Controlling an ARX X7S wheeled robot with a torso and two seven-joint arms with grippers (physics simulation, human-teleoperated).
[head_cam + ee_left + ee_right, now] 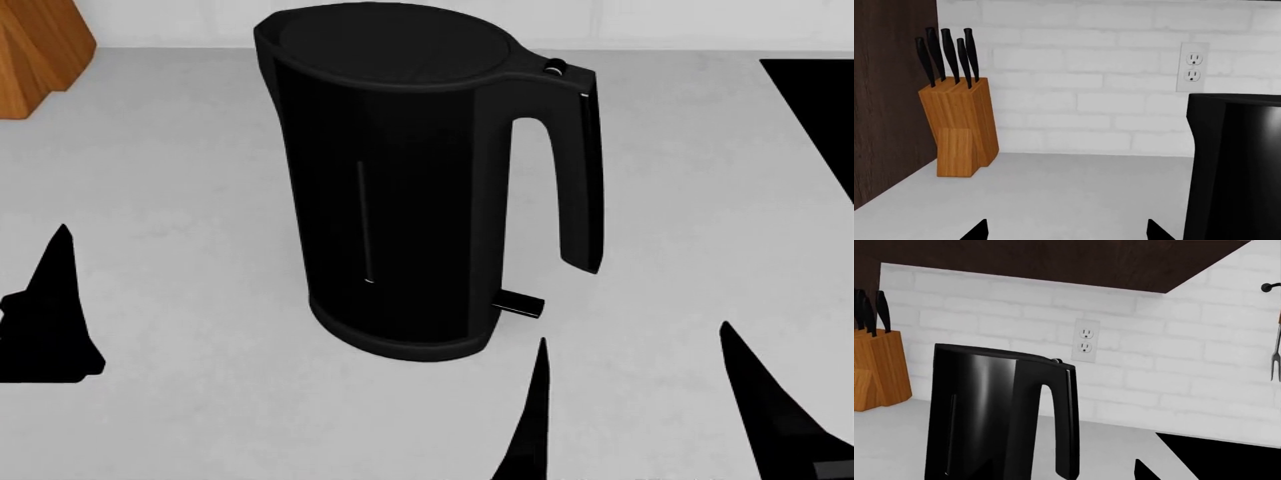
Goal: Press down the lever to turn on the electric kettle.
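The electric kettle [400, 190] is tall and matte black and stands upright on the pale counter, its loop handle to the right. The lever [521, 303], a short black tab, sticks out from the base under the handle. My right gripper [634, 335] is open, in front and to the right of the lever; its left fingertip [541, 360] is just short of the tab and apart from it. My left gripper [1067, 234] is open and empty, left of the kettle [1234, 170]. The right wrist view shows the kettle [987, 415] and one fingertip [1142, 471]; the lever is out of view there.
A wooden knife block [961, 130] stands at the back left by a dark cabinet side [887, 100]; it also shows in the head view [34, 40]. A wall outlet [1085, 340] is behind the kettle. A black cooktop [821, 110] lies at the right.
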